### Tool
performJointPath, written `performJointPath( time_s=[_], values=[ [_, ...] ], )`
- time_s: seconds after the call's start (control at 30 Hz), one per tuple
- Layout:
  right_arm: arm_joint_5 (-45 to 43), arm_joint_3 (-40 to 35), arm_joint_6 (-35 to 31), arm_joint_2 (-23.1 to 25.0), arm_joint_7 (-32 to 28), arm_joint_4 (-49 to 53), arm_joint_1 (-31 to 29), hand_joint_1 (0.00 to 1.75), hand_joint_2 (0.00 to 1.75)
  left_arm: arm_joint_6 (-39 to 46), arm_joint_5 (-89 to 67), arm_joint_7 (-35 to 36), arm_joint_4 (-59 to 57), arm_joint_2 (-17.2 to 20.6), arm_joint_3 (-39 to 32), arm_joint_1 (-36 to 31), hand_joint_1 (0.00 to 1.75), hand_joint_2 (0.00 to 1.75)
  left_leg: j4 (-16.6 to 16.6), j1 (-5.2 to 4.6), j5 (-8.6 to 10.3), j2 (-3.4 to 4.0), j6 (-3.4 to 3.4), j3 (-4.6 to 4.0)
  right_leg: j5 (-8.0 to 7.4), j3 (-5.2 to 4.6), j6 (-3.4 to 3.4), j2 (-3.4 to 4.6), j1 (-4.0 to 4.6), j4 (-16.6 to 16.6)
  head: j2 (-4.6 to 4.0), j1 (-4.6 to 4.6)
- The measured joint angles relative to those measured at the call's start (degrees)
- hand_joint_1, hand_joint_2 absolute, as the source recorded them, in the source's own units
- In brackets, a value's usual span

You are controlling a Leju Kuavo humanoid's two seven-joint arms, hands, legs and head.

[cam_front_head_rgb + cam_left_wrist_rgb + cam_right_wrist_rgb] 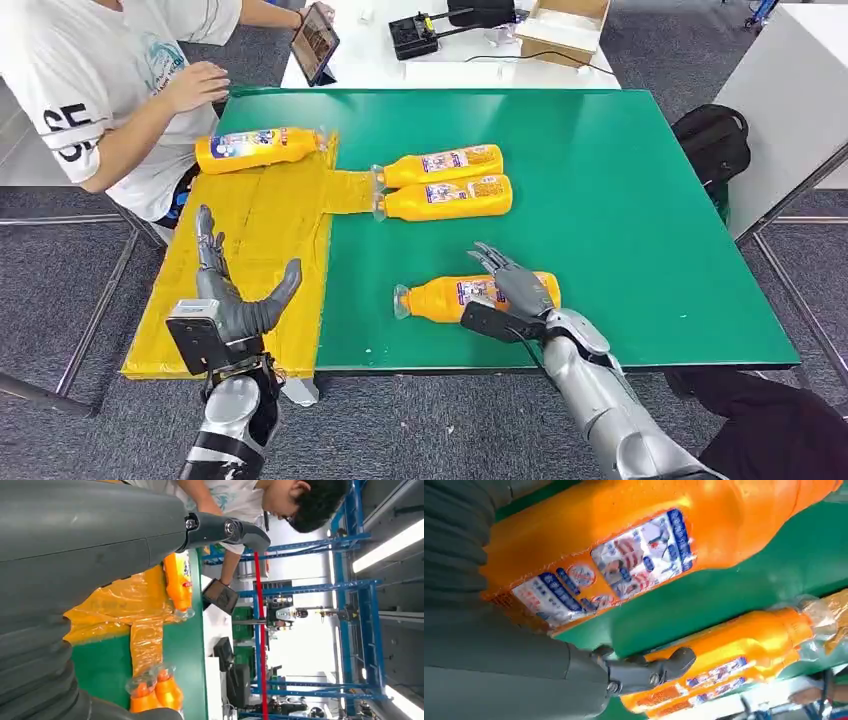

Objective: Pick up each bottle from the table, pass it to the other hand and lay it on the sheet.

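Orange plastic bottle with blue-and-white label (pixel 470 296) lying on its side near the front edge of the green worktop (pixel 640 220), long axis left-right, clear cap pointing left, right hand (pixel 515 290) draped over its base end, fingers spread, left hand (pixel 232 296) empty above the yellow plastic sheet (pixel 265 215), fingers apart

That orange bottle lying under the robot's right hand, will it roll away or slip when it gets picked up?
The bottle lies on its side on the smooth green table, so a nudge would probably roll it. It looks like household cleaner, and if full could be fairly heavy. Its glossy plastic may slip in the right hand.
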State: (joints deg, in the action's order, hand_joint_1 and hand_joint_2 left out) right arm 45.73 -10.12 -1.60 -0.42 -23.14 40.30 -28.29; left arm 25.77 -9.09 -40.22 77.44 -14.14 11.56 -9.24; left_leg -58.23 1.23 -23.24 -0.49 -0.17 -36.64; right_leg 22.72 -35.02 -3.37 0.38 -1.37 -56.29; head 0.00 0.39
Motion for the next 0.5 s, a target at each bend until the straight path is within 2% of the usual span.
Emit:
performJointPath(
  time_s=[0.27, 0.5],
  values=[
    [-1.1, -2.1, 2.5, -1.0, -0.5, -0.9, -0.9, 0.00, 1.75, 0.7, -0.7, 0.0, -2.5, 0.0, 1.4, -0.9, 0.00, 1.75, 0.0, 0.00, 0.00, 0.01, 0.00, 0.11, -0.01, 0.08, 0.00, 0.01, 0.00, 0.0, 0.00, -0.02],
    [-1.0, -4.0, 3.5, -3.5, 2.3, -2.5, -2.4, 0.00, 1.75, 0.4, -1.0, 0.0, -4.3, 0.0, 2.0, -1.4, 0.00, 1.75, 0.0, -0.01, 0.00, -0.02, 0.01, 0.27, 0.00, 0.23, 0.00, 0.00, -0.01, 0.0, 0.00, 0.02]
  ],
)
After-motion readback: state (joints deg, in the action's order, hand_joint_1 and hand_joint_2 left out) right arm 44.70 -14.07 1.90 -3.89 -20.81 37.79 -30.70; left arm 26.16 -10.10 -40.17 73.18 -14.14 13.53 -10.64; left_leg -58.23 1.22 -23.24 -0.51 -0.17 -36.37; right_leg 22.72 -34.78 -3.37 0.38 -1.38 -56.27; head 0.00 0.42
